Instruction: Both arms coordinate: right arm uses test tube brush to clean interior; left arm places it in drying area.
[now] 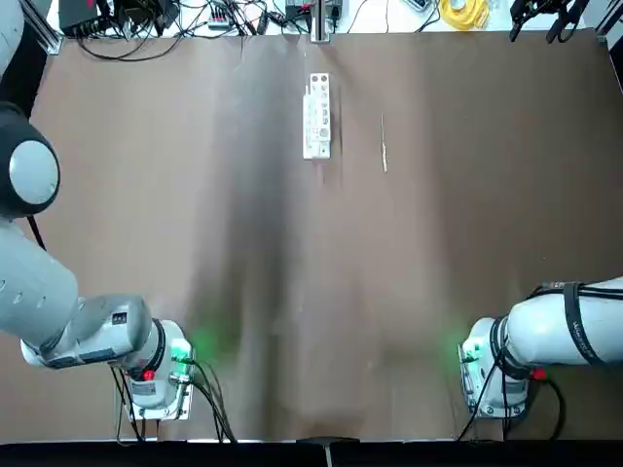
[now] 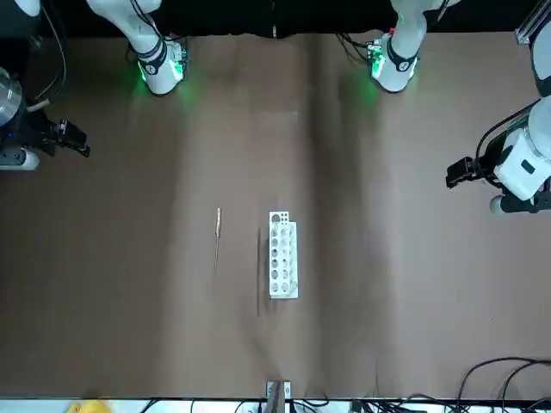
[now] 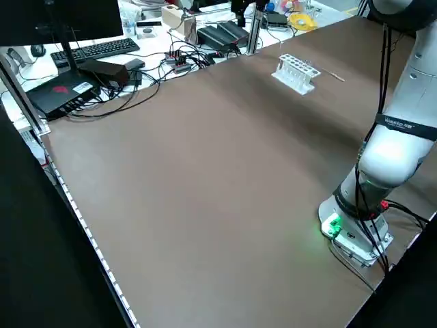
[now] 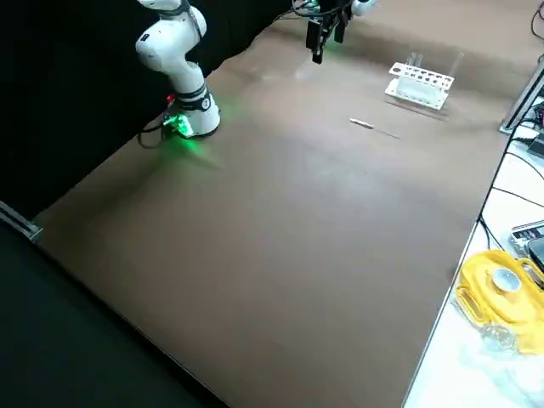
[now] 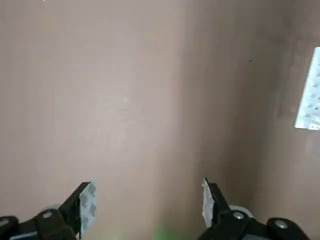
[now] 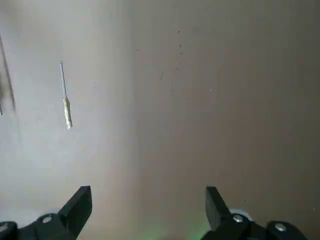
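Test tube brush [image 1: 384,151], flat on the worktop [image 1: 467,195], just right of the rack. Farthest left, beside the worktop's middle, left tool [image 5: 149,207], wide apart and empty. Next, rack [image 1: 324,126], white, stiff-looking, boxy, pierced with round holes; clear, smooth tubes [image 4: 457,64] in it, probably slippery and fragile. Then the brush: straight, wire-thin, pale thicker end towards the robot; likely light, springy, easily rolled, best pinched at that thicker part. Farthest right, right tool [image 6: 149,200], wide and empty.
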Robot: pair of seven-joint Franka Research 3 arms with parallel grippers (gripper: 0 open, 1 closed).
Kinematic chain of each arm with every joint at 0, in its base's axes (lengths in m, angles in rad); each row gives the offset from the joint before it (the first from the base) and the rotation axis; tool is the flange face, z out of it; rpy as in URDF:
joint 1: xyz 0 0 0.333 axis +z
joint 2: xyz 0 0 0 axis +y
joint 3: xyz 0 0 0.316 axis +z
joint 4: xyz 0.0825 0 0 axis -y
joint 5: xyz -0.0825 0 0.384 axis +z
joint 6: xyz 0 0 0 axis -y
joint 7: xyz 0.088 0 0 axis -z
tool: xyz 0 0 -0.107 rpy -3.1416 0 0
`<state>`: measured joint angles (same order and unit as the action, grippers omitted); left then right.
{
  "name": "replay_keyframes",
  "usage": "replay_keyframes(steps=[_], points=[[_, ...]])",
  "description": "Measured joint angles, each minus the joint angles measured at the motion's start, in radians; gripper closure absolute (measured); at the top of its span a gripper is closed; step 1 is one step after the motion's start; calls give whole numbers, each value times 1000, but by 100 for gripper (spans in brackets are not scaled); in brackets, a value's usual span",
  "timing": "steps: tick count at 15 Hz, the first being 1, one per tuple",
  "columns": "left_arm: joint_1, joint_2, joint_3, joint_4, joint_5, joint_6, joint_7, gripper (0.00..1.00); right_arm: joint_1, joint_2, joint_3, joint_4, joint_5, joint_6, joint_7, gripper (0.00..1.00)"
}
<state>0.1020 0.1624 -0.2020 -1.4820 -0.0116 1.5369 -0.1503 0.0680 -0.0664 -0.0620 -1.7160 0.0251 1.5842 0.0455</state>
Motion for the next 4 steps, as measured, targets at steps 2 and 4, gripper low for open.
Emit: replay_keyframes(steps=[2, 4], points=[[3, 0, 1, -1, 0, 6, 17, 0, 0, -8, 0, -9, 0, 4, 0, 0], [3, 0, 1, -1, 0, 10, 26, 0, 0, -13, 0, -10, 0, 5, 0, 0]])
